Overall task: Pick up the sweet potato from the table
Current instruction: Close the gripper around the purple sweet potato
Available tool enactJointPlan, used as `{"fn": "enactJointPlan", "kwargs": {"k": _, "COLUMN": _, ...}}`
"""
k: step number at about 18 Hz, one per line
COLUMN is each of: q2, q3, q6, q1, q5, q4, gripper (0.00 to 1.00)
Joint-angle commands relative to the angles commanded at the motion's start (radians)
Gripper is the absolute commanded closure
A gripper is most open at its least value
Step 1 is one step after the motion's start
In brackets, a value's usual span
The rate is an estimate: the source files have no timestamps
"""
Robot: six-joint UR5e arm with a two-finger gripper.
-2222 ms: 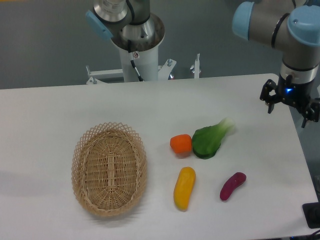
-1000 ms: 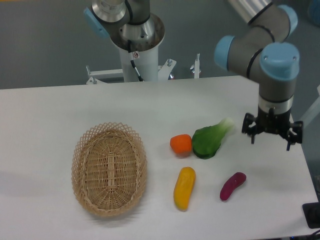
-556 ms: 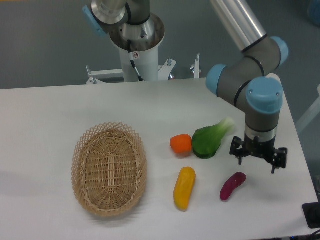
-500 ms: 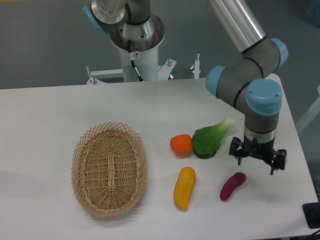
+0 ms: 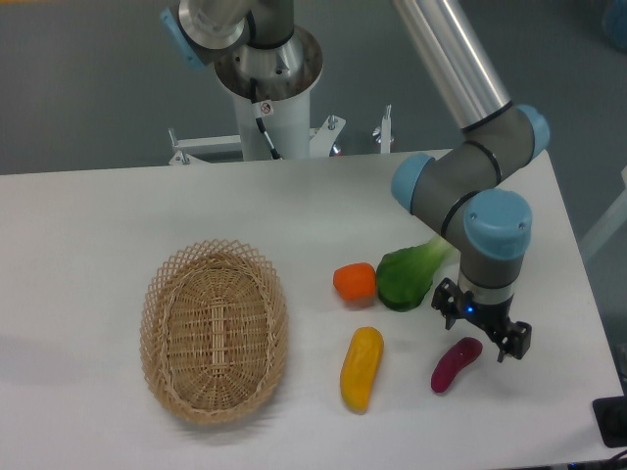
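The sweet potato (image 5: 454,366) is a small curved magenta-purple vegetable. It lies on the white table (image 5: 88,245) near the front right. My gripper (image 5: 480,333) hangs open just above its upper right end. One finger is to the left of that end and one to the right. The fingers hold nothing.
A yellow elongated vegetable (image 5: 361,368) lies left of the sweet potato. An orange rounded vegetable (image 5: 355,282) and a green leafy vegetable (image 5: 407,274) lie behind them. A wicker basket (image 5: 214,330) stands at the left. The table's right edge is close to the gripper.
The arm has swung from the table's far right edge down and to the left. The gripper has dropped lower and turned to stand over the sweet potato. The vegetables have not moved.
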Motion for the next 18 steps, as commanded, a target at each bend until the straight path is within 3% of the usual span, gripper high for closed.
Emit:
{"fn": "enactJointPlan", "kwargs": {"k": 5, "q2": -0.009, "q3": -0.005, "q6": -0.002, "q1": 0.000, "q5": 0.002, "q4": 0.003, "gripper": 0.00}}
{"fn": "enactJointPlan", "kwargs": {"k": 7, "q2": -0.023, "q3": -0.005, "q6": -0.003, "q1": -0.006, "q5": 0.002, "q4": 0.032, "gripper": 0.00}}
{"fn": "enactJointPlan", "kwargs": {"k": 8, "q2": -0.025, "q3": -0.005, "q6": -0.005, "q1": -0.012, "q5": 0.003, "q4": 0.044, "gripper": 0.05}}
{"fn": "enactJointPlan", "kwargs": {"k": 12, "q2": -0.028, "q3": -0.003, "q6": -0.002, "q1": -0.014, "q5": 0.002, "q4": 0.048, "gripper": 0.47}}
{"fn": "enactJointPlan", "kwargs": {"k": 14, "q2": -0.025, "q3": -0.002, "q6": 0.002, "q1": -0.012, "q5": 0.002, "q4": 0.049, "gripper": 0.61}}
{"fn": "enactJointPlan", "kwargs": {"k": 15, "q2": -0.025, "q3": -0.003, "q6": 0.000, "q1": -0.012, "q5": 0.002, "q4": 0.049, "gripper": 0.68}}
{"fn": "enactJointPlan", "kwargs": {"k": 18, "q2": -0.026, "q3": -0.002, "q6": 0.000, "q1": -0.012, "q5": 0.002, "q4": 0.049, "gripper": 0.71}}
